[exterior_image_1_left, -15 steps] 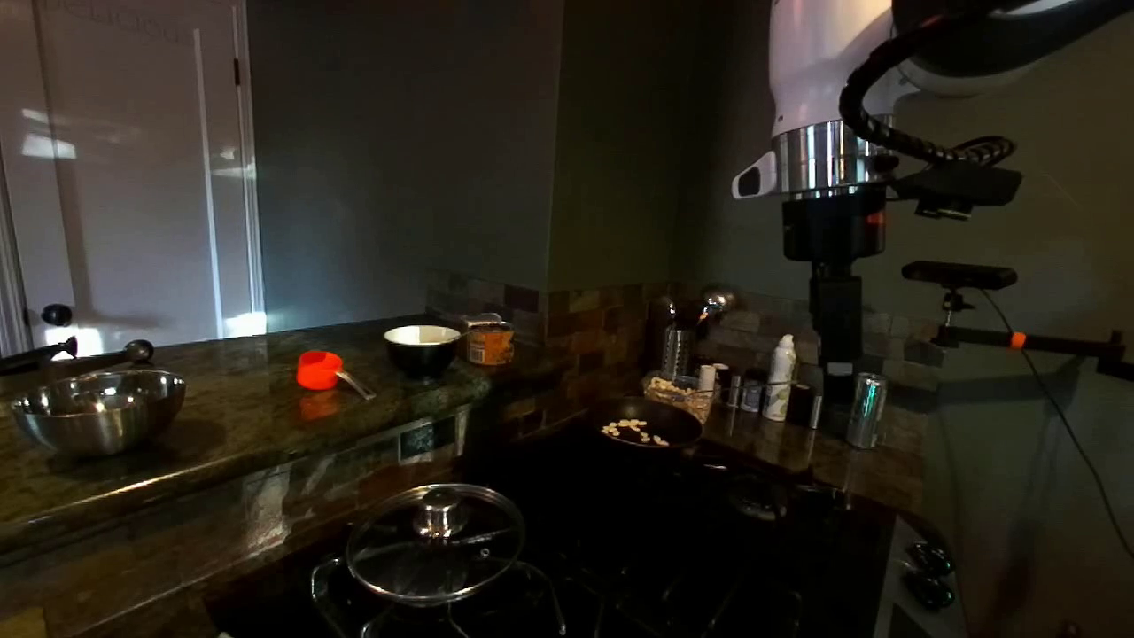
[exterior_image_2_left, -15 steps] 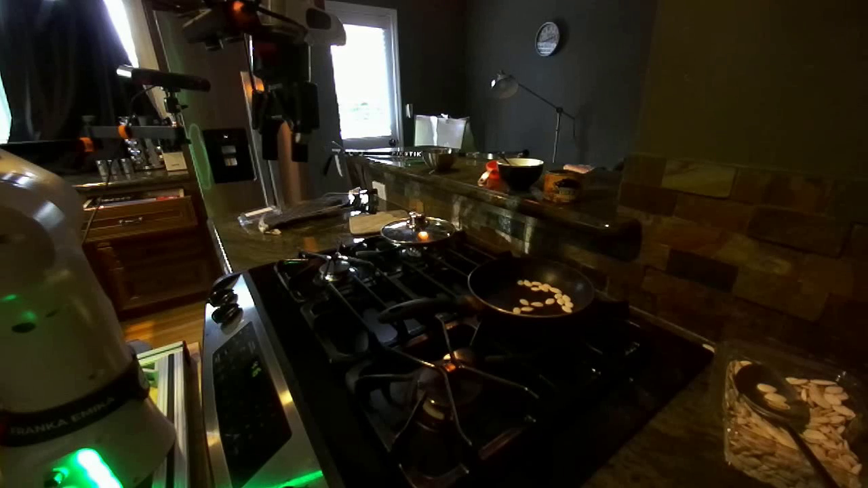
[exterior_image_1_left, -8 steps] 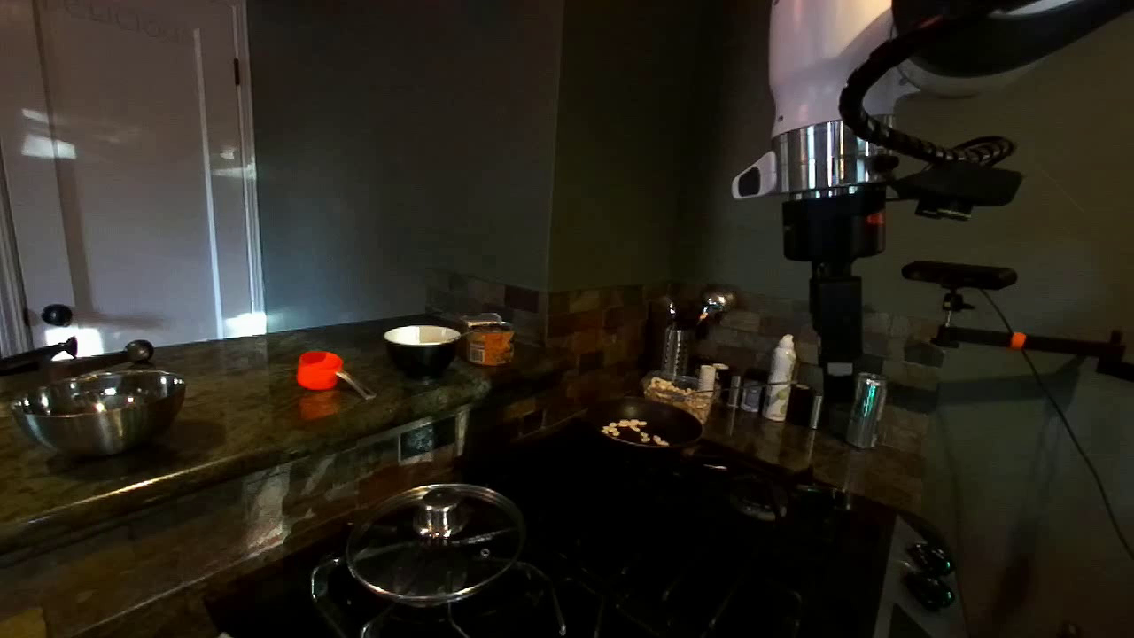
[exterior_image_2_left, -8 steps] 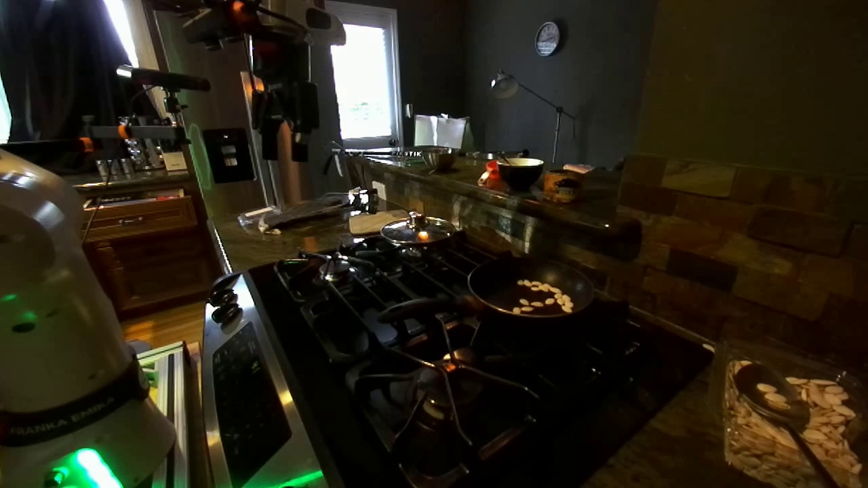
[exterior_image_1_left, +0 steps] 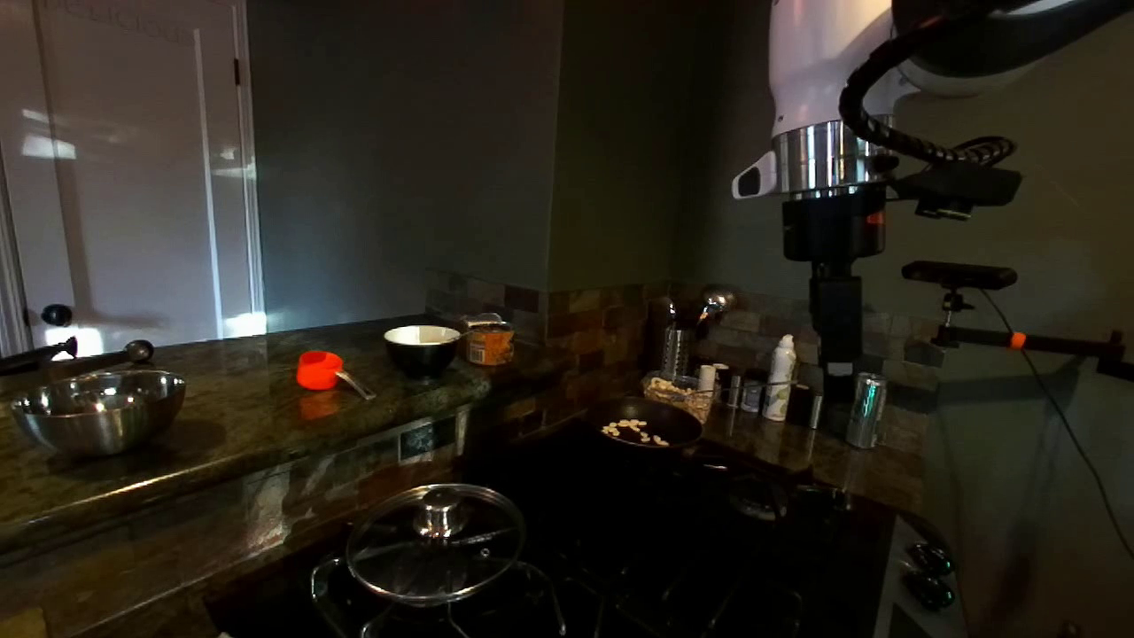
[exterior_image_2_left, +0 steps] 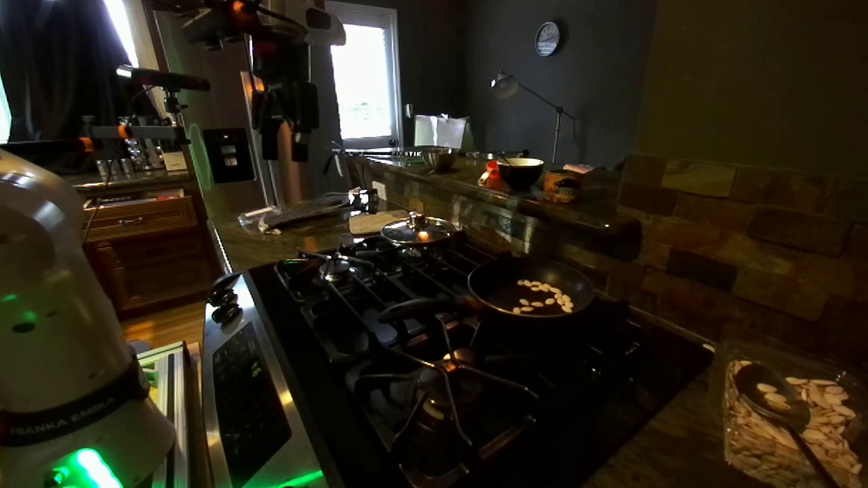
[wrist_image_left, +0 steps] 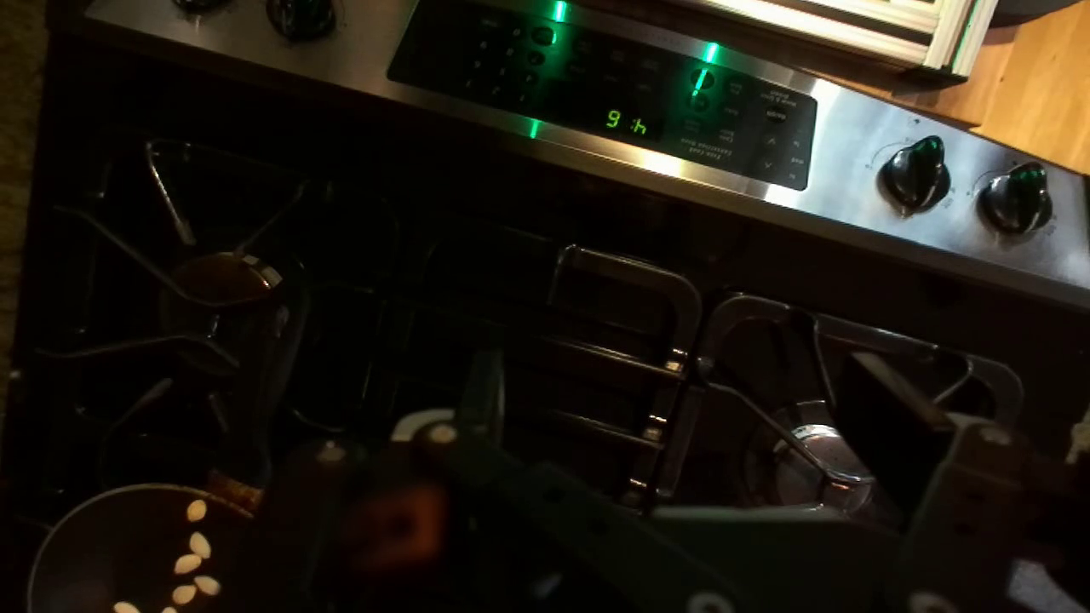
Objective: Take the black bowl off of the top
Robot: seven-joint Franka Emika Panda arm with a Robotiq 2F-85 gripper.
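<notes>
The black bowl (exterior_image_1_left: 423, 358) sits upright on the raised stone counter (exterior_image_1_left: 257, 425), with a pale inside and dark outside. It also shows in an exterior view (exterior_image_2_left: 521, 177), between a red-orange cup and an orange-labelled can. It is out of the wrist view. My gripper (exterior_image_1_left: 838, 403) hangs pointing down, high over the stove and well apart from the bowl. In an exterior view the gripper (exterior_image_2_left: 285, 146) shows its fingers apart. In the wrist view the gripper (wrist_image_left: 690, 387) is wide open with nothing between its fingers.
A red-orange cup (exterior_image_1_left: 320, 370) with a handle and a steel bowl (exterior_image_1_left: 99, 412) share the raised counter with the can (exterior_image_1_left: 490, 343). Below are a glass lid (exterior_image_1_left: 434, 554) and a pan (exterior_image_2_left: 531, 288) holding pale seeds. A seed container (exterior_image_2_left: 793, 413) and a silver can (exterior_image_1_left: 866, 410) stand beside the stove.
</notes>
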